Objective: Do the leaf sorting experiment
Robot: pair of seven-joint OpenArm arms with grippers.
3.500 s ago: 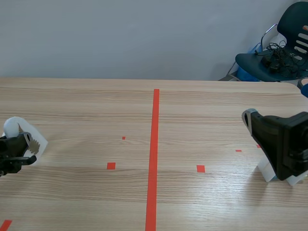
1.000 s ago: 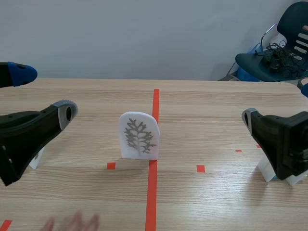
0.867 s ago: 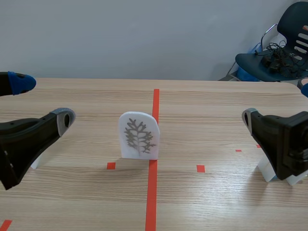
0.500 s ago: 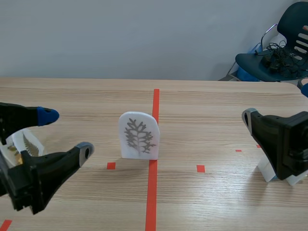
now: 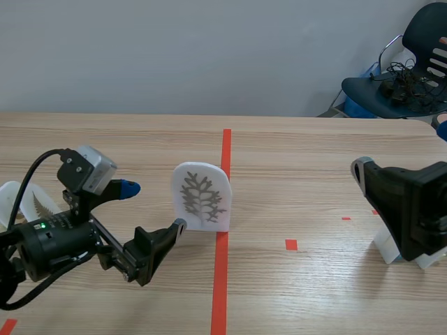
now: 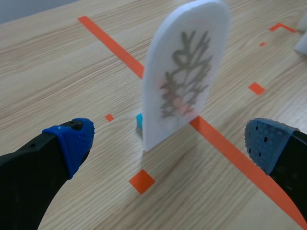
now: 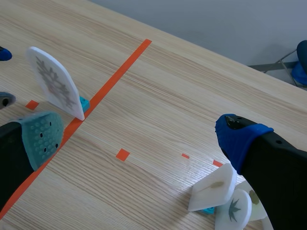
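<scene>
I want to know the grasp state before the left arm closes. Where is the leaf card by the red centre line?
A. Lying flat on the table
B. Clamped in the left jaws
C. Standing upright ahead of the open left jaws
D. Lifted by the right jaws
C: the card stands upright on the table ahead of the left jaws, which are spread wide with a gap to it on each side.

On my screen a plain, pale grey wall (image 5: pixel 174 56) runs behind the far edge of a light wooden table (image 5: pixel 314 153), its grain lying crosswise and orange-red tape marking its top. Past the table's far right corner I see a dark teal chair (image 5: pixel 419 28) with a slotted back, and a tangle of black cables (image 5: pixel 401 80) on its seat. The light is even and soft.
</scene>
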